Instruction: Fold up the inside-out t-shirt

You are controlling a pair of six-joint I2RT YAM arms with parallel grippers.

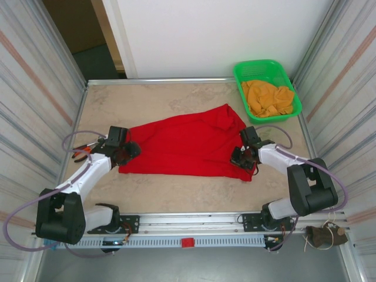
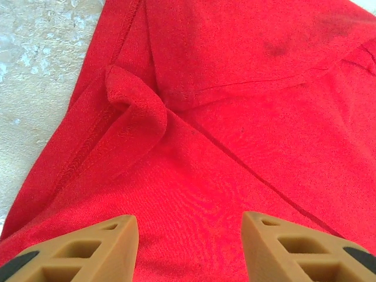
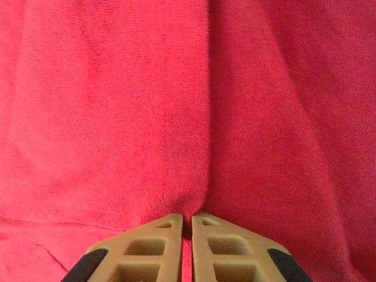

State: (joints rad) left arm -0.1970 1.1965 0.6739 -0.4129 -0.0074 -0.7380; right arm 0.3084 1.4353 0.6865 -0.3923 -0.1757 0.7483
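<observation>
The inside-out t-shirt (image 1: 188,144) is bright red and lies spread across the middle of the table, its seams showing. My left gripper (image 1: 126,151) sits at the shirt's left edge. In the left wrist view it (image 2: 189,226) stands open above the red fabric (image 2: 235,117), close to a rolled fold, with nothing between the fingers. My right gripper (image 1: 242,157) is at the shirt's right edge. In the right wrist view it (image 3: 187,218) is shut on a pinched ridge of the t-shirt (image 3: 117,106).
A green basket (image 1: 238,73) holding an orange-yellow cloth (image 1: 268,98) stands at the back right corner. Corrugated walls close in the table on both sides. Bare tabletop (image 1: 135,100) lies behind the shirt and along the near edge.
</observation>
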